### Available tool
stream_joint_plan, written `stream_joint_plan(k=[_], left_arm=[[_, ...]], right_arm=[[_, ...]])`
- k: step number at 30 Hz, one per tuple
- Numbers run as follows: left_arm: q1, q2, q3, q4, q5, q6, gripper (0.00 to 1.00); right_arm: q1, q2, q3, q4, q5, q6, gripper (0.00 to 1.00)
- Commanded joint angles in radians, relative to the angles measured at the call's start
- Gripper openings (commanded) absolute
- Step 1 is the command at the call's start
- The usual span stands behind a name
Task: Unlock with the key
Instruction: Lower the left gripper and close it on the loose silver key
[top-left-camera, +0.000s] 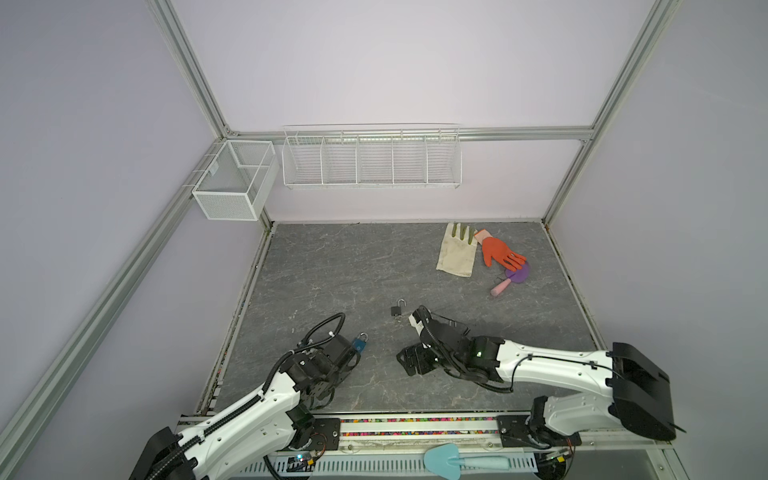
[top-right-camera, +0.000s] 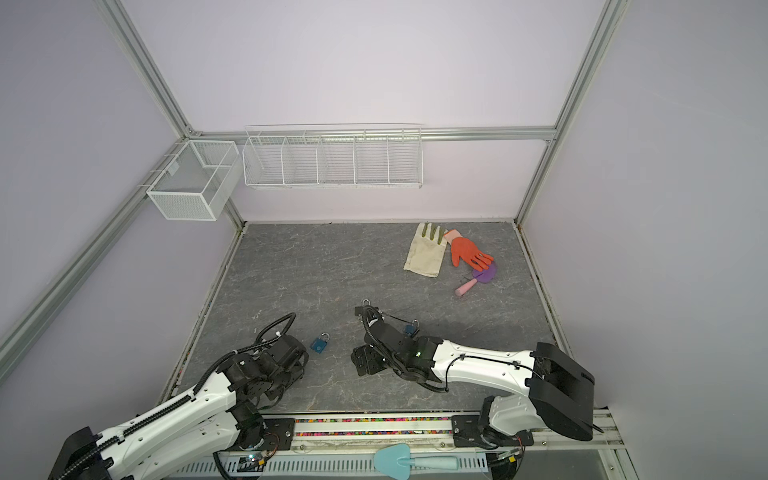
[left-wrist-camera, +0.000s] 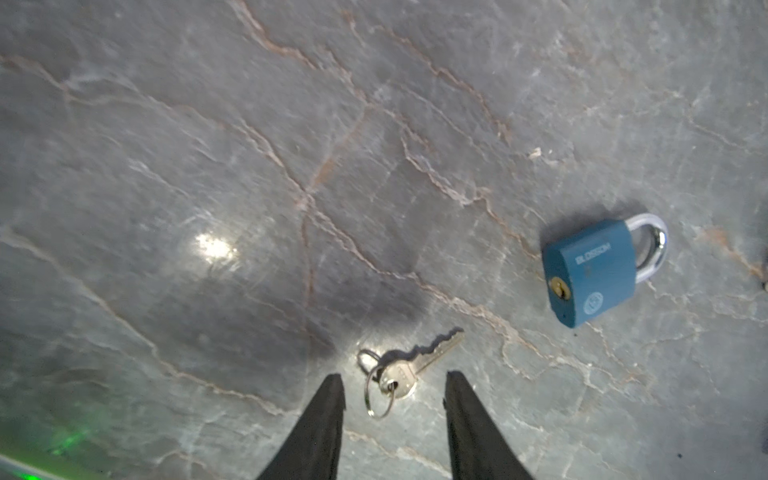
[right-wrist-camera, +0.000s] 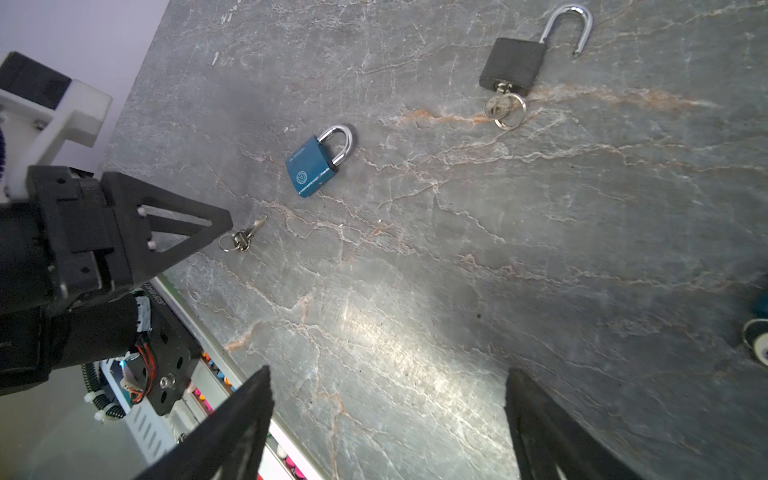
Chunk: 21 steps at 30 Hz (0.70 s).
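Note:
A small silver key (left-wrist-camera: 409, 365) on a ring lies flat on the grey stone-look table. My left gripper (left-wrist-camera: 395, 380) is low over it, open, with one fingertip on each side of the key's head and touching neither. One of its fingers (right-wrist-camera: 195, 226) ends right beside the key (right-wrist-camera: 243, 237). A shut blue padlock (left-wrist-camera: 594, 270) (right-wrist-camera: 318, 166) (top-left-camera: 360, 343) (top-right-camera: 320, 343) lies close by, its keyhole facing the key. My right gripper (right-wrist-camera: 388, 374) (top-left-camera: 409, 360) hovers wide open over bare table, holding nothing.
A black padlock (right-wrist-camera: 513, 68) (top-left-camera: 397, 309) lies with its shackle open and a key in it. Another blue padlock (top-right-camera: 411, 329) peeks from behind the right arm. Gloves (top-left-camera: 496, 251), a purple brush (top-left-camera: 515, 276), wall baskets (top-left-camera: 372, 160) and a teal trowel (top-left-camera: 457, 459) lie further off.

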Motion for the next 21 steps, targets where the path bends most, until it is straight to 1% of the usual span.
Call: stream_joint_plan(k=[1, 6, 14, 18, 21], left_arm=[[-0.008, -0.015, -0.020, -0.040, 0.000, -0.079, 0.40], [-0.011, -0.031, -0.048, -0.013, 0.003, -0.112, 0.35], [-0.012, -0.044, -0.062, 0.019, 0.016, -0.124, 0.28], [-0.011, -0.046, -0.075, 0.039, 0.026, -0.127, 0.22], [-0.011, -0.058, -0.084, 0.037, 0.024, -0.131, 0.20]], right_arm=[[0.003, -0.024, -0.016, -0.002, 0.022, -0.002, 0.89], [0.003, -0.016, -0.015, -0.008, 0.024, -0.001, 0.89], [0.002, 0.003, -0.005, -0.009, 0.022, -0.001, 0.89], [0.004, 0.015, 0.005, -0.016, 0.020, -0.005, 0.89], [0.002, 0.023, 0.006, -0.014, 0.018, -0.004, 0.89]])
